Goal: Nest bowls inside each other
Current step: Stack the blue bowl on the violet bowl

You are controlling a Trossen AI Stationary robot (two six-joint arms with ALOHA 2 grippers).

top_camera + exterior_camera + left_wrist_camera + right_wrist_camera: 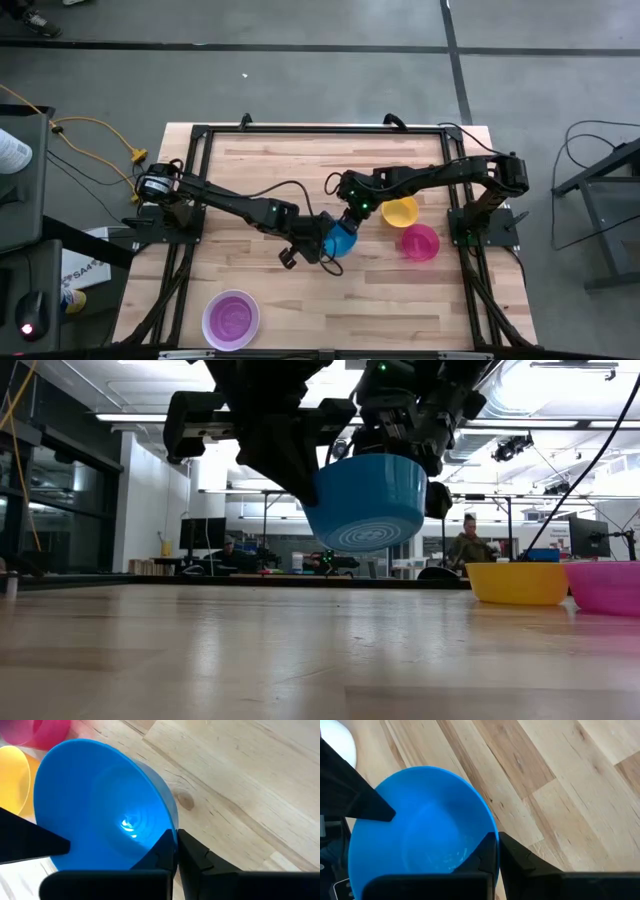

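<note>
**Two grippers on one blue bowl**

Both of my grippers are clamped on the blue bowl [343, 240], which hangs in the air near the middle of the table [300, 170]. In the low view it is clear of the wood, tilted, with its ringed underside facing the camera.

My left gripper [328, 240] reaches in from the nine o'clock side of the table. Its wrist view shows the bowl's rim pinched between my two dark fingers [170, 855], one inside the bowl and one outside, pressed shut on the plastic wall.

My right gripper [352, 218] comes in from the three o'clock side and meets the same bowl at its twelve o'clock edge. Its wrist view shows the same sort of hold: rim caught between the fingers [492, 852], closed on it, with the tip of the other arm's finger showing across the bowl.

The yellow bowl [399, 211] stands on the table just to the blue bowl's three o'clock. The pink bowl [419, 242] sits just beside the yellow one, at about its five o'clock; in the low view the two seem to touch, though I cannot be sure.

The purple bowl [231, 320] stands alone, well apart, toward seven o'clock near the table's front edge.

Beyond the table, the low view shows a person [466, 542] seated far off in the room.
</note>
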